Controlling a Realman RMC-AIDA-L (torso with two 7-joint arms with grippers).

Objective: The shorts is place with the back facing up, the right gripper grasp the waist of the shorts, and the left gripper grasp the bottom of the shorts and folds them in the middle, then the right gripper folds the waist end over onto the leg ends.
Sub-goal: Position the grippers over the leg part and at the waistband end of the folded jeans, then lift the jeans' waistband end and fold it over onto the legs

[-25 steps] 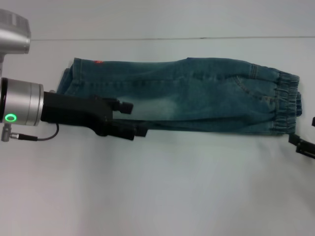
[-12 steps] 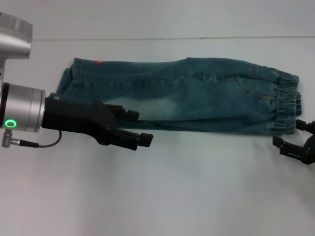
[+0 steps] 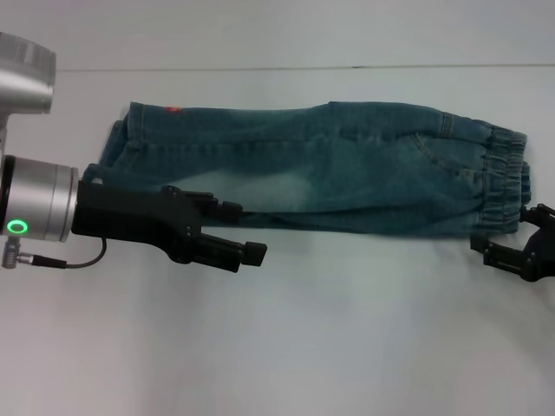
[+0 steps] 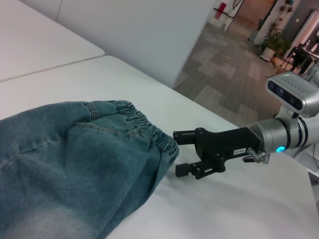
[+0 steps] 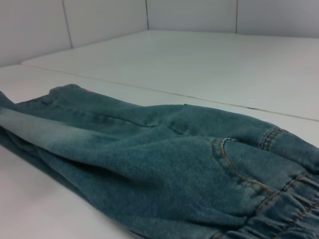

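Since the preceding frames, the right gripper (image 3: pixel 506 245) has been brought inward from the table's right margin toward the waist end of the shorts (image 3: pixel 329 165), while the left gripper (image 3: pixel 245 230) has been shifted only slightly along the near edge of the shorts. The shorts are laid lengthwise on the white table (image 3: pixel 286 347), already folded in the middle into a single long strip, one front slant pocket (image 3: pixel 434 156) facing up. The gathered elastic waistband (image 3: pixel 503 178) is found at the right end of the shorts; the bottom of the shorts (image 3: pixel 121 139) is found at the left end, a small orange mark (image 3: pixel 173 109) being visible at its far corner. The left gripper is held over the near edge of the shorts, about a third of the way along from the leg end, its fingers parted and nothing held between them. The right gripper is placed just beside the near corner of the waistband, apart from the cloth; in the left wrist view the right gripper (image 4: pixel 180 152) is seen with fingers spread and empty, a white label strip (image 4: pixel 240 150) on its body. Denim is shown close up in the right wrist view (image 5: pixel 164 184).
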